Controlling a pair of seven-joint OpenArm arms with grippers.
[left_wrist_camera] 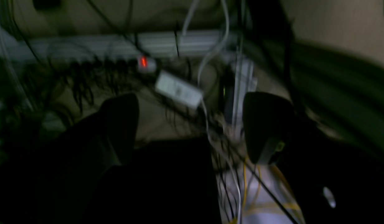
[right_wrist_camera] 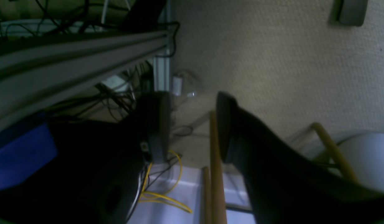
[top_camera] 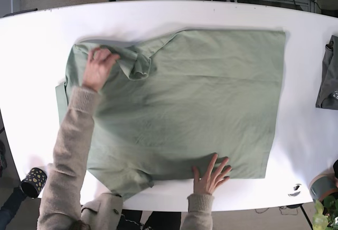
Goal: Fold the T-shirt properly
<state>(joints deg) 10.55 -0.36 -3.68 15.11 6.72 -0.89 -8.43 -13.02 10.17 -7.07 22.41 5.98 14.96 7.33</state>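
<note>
A pale green T-shirt (top_camera: 190, 98) lies spread on the white table (top_camera: 37, 55). A person's hand (top_camera: 99, 66) holds bunched cloth at the shirt's upper left. The other hand (top_camera: 211, 174) presses flat on its near edge. My left gripper (left_wrist_camera: 192, 124) is open and empty, with dark fingers (left_wrist_camera: 117, 124) wide apart over floor cables. My right gripper (right_wrist_camera: 192, 124) is partly open and empty, with its fingers (right_wrist_camera: 159, 124) apart above carpet. Both wrist views are off the table and show no shirt. Both grippers show partly at the top edge of the base view.
A dark grey garment (top_camera: 328, 79) lies at the table's right edge. A dotted cup (top_camera: 33, 181) stands off the lower left corner. A power strip with a red light (left_wrist_camera: 143, 62), a white adapter (left_wrist_camera: 177, 90) and wooden chair legs (right_wrist_camera: 215, 161) are below.
</note>
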